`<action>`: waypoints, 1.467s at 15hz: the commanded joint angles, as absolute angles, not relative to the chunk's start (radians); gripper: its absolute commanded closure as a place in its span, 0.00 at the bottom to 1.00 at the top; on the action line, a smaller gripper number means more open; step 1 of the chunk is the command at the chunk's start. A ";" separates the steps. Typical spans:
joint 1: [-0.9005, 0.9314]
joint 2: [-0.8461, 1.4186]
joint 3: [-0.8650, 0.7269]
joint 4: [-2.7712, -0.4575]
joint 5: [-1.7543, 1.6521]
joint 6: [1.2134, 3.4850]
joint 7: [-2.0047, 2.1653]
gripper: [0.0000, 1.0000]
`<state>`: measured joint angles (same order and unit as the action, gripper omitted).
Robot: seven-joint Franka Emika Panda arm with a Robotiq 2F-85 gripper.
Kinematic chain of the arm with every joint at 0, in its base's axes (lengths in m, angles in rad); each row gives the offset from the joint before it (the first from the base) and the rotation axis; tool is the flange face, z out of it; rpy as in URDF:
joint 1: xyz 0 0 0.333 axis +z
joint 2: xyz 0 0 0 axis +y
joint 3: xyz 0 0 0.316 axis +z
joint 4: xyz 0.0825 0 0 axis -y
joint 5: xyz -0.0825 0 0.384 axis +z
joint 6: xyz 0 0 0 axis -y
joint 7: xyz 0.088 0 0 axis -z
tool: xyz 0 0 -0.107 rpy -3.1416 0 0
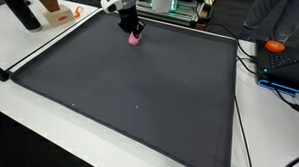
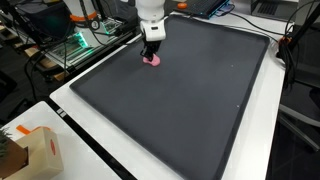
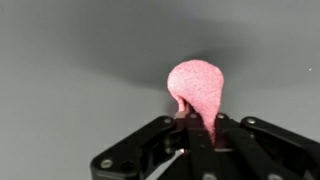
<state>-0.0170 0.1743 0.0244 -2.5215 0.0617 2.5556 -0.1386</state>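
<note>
Spongy pink lump, matt mat

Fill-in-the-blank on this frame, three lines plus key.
1. The gripper pinches a soft lump coloured ____.
2. Its jaws are ____ on the lump.
3. The mat beneath is dark ____.
Missing words: pink; shut; grey.

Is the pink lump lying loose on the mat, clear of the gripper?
No, in the wrist view the gripper is shut on the lower end of the pink lump, with the dark mat behind it.
</note>
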 commanded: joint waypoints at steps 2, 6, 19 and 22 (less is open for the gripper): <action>-0.021 0.179 0.032 -2.523 0.082 2.546 -0.159 0.99; -0.017 0.175 0.027 -2.519 0.070 2.534 -0.128 0.69; -0.015 0.089 0.042 -2.541 0.177 2.500 -0.168 0.00; 0.002 0.062 0.048 -2.545 0.148 2.479 -0.177 0.00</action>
<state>-0.0118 0.1166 0.0414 -2.5169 0.1795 2.5143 -0.1681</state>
